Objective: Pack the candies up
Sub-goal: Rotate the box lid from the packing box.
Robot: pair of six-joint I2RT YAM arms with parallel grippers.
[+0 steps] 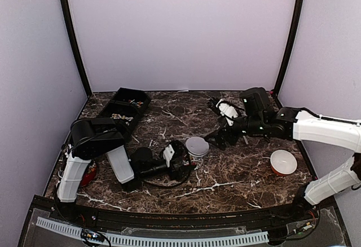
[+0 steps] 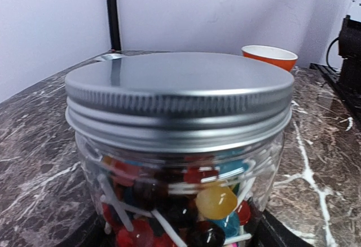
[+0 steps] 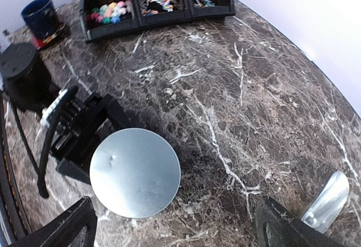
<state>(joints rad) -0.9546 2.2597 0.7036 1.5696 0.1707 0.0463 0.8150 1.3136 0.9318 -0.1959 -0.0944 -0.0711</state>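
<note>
A clear jar with a silver screw lid (image 2: 179, 86) stands on the marble, full of lollipops and candies (image 2: 215, 202) in red, yellow, blue and dark colours. My left gripper (image 1: 190, 154) is closed on the jar's lower body, its dark fingers (image 2: 279, 237) showing at both bottom corners of the left wrist view. More loose candies (image 3: 108, 12), pink, green and blue, lie in the black bins (image 3: 84, 26) at the back left. My right gripper (image 3: 175, 230) hangs open just above and right of the lid (image 3: 135, 172), holding nothing.
An orange bowl with a white inside (image 1: 283, 162) sits at the right of the table. A dark blue cup (image 3: 38, 13) stands on a red coaster near the left edge. The left arm's black wrist (image 3: 79, 126) lies close beside the jar.
</note>
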